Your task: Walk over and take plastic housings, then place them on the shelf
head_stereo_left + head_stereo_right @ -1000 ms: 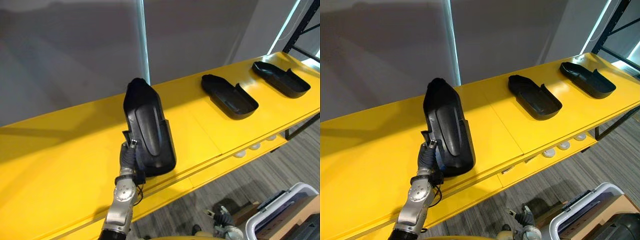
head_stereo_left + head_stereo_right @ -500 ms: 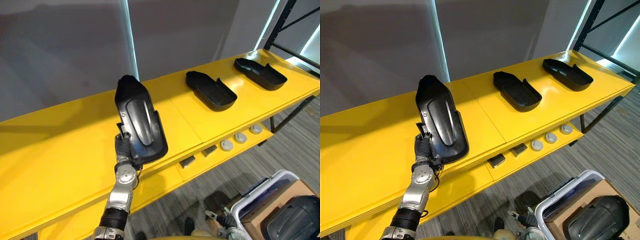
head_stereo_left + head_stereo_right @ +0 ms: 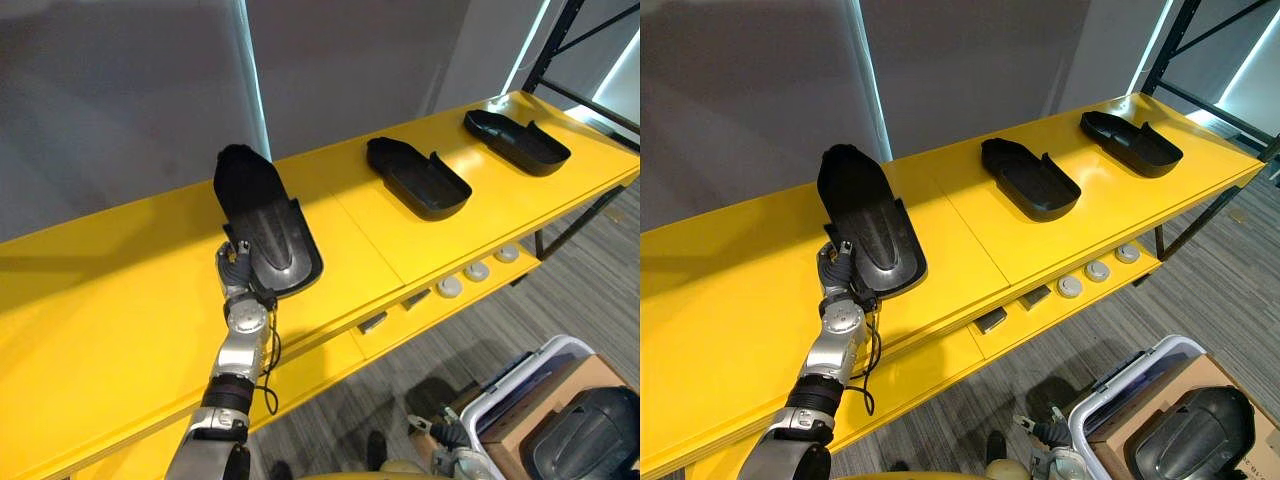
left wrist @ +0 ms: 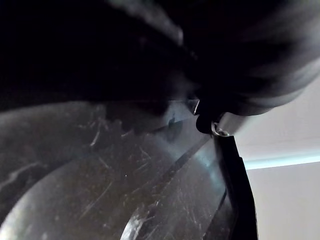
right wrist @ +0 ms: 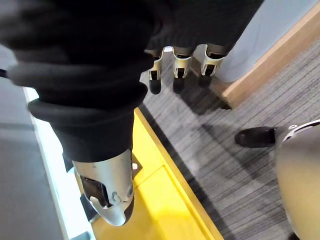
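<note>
Fingers (image 3: 231, 257) of the left hand (image 3: 240, 278) pinch the left rim of a black plastic housing (image 3: 262, 215), which is still held tilted, far end up, over the yellow shelf (image 3: 110, 300) – the placing step, prob. nearly done. Next: lay it down, let go w/o dragging it, then draw back. The left arm reaches straight fwd, wrist over the shelf's front edge. To the right a second housing (image 3: 417, 178) and a third housing (image 3: 515, 140) sit well apart. Right hand (image 5: 178, 64) hangs above the floor – fingers slack, empty.
</note>
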You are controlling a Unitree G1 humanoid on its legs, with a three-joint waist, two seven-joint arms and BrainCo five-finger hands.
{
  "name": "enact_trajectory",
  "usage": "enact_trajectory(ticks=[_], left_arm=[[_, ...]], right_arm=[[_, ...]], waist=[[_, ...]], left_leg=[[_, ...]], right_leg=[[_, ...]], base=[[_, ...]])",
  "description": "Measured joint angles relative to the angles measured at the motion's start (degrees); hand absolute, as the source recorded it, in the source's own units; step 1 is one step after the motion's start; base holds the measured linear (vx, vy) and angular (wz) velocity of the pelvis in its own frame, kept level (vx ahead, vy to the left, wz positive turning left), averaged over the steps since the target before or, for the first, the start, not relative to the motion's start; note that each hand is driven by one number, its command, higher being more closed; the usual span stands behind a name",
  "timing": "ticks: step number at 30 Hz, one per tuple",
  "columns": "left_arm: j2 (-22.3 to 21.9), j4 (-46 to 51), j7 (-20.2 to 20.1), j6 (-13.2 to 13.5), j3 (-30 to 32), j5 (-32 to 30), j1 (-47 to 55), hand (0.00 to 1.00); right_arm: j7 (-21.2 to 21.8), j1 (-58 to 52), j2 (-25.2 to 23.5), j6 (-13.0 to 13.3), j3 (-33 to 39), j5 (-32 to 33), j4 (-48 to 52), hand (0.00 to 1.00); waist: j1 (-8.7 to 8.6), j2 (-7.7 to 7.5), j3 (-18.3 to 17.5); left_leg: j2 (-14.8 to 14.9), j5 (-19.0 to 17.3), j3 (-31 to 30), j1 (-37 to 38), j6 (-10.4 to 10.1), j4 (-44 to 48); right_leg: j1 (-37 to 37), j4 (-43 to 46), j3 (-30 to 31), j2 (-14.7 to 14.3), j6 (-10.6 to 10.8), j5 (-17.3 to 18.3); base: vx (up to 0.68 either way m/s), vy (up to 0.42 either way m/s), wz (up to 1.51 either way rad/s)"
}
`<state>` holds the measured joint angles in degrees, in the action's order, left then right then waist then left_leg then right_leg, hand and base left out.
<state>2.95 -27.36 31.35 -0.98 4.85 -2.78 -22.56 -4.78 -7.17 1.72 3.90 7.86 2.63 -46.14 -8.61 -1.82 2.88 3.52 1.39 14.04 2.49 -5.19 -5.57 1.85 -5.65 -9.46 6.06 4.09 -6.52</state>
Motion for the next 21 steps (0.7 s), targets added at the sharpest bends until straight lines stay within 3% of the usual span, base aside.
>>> enact_trajectory(ticks=[14,21], left_arm=[[-0.9,-1.0,1.4,0.1,0.5,2.2,-1.6,0.00],[-2.4,5.2,2.5,0.1,-0.3,2.1,1.1,0.00]], right_arm=[[0.0,0.3,0.0,0.0,0.0,0.0,0.0,0.00],[0.0,0.5,-0.1,0.0,0.0,0.0,0.0,0.00]], waist=[[-0.05,-0.78,0.6],[-0.03,-0.91,0.8]], left_leg=[[-0.2,0.0,-1.3,0.2,0.0,-0.3],[-0.2,0.0,-1.5,0.1,0.0,-0.3]], right_leg=[[-0.7,0.0,-1.2,0.2,-0.1,0.2],[-0.8,0.0,-1.3,0.3,-0.2,0.2]], base=[[-0.03,-0.018,0.04],[0.00,-0.003,0.00]])
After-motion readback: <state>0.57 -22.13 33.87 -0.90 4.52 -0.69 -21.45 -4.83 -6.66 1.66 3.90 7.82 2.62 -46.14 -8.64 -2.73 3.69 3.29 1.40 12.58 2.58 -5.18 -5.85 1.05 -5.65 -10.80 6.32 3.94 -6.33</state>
